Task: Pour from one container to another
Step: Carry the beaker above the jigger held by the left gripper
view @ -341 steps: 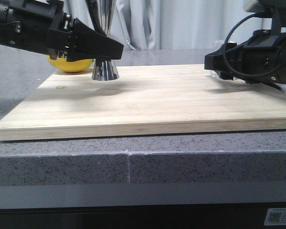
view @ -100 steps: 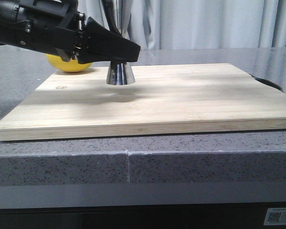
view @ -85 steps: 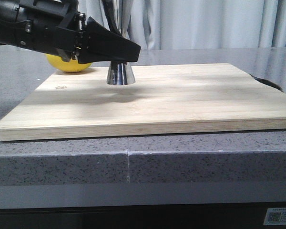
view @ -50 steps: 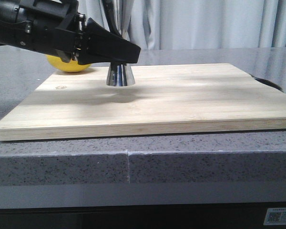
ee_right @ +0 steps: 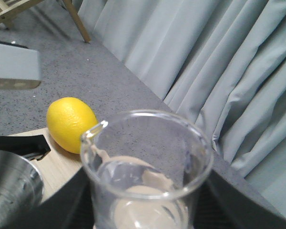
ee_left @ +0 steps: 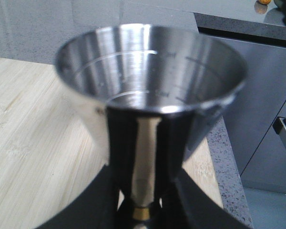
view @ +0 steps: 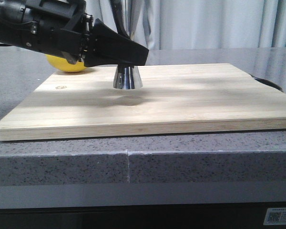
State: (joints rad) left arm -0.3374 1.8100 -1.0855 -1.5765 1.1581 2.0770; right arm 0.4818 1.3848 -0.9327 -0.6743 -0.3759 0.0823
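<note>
Nearest, the grey speckled counter (view: 133,164) runs across the front view, and on it lies the pale wooden cutting board (view: 181,105), which serves as the landmark for everything else. Held a little above the board toward its far left part is the steel jigger (view: 127,78), upright. The left gripper (view: 133,50) reaches in from the board's left side and is clamped around the jigger's narrow waist; in the left wrist view its dark fingers (ee_left: 112,191) press the stem from both sides, just above the thin gold band, and the jigger's wide upper cup (ee_left: 150,71) shows engraved measuring lines inside. The gripper's black body hides the jigger's middle from the front.

At the board's far left corner, a yellow lemon (view: 66,64) rests on the wood, partly covered by the left arm.

The glass beaker (ee_right: 148,167) appears only in the right wrist view, grasped by the right gripper (ee_right: 148,210), whose dark fingers flank its sides. It is held up above the board's level, its pouring lip turned toward the lemon (ee_right: 72,123), with the jigger's rim (ee_right: 12,186) low beside it.

Farthest back, pale grey curtains (view: 209,24) hang behind the counter.
</note>
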